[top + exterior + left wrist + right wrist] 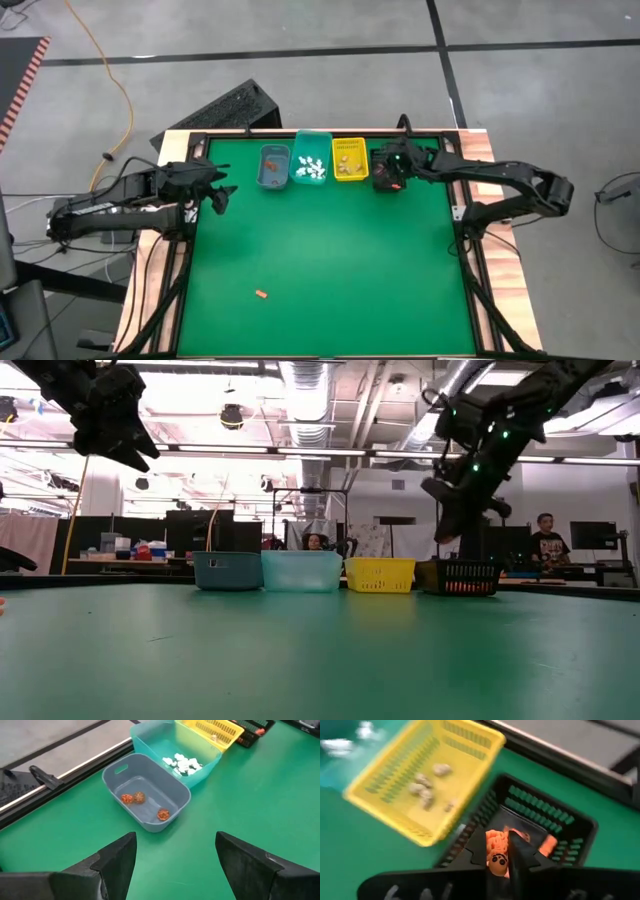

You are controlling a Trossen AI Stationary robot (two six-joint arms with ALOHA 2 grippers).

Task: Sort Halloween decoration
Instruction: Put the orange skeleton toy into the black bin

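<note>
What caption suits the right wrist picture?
Right gripper holding an orange decoration over the black bin.

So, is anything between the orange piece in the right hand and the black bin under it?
Nothing visible. The right hand holds the orange piece directly above the open black bin.

The high view looks straight down on the whole green table (330, 260), with both arms reaching in from the sides. The low view sits at table-top height and faces level across the table toward the row of bins and the room behind. The left wrist view looks down, fairly close, at the blue bin (147, 795) and the teal bin (175, 750). The right wrist view hangs very near above the black bin (540, 820) and the yellow bin (420, 780). All four views share the bin row.
</note>
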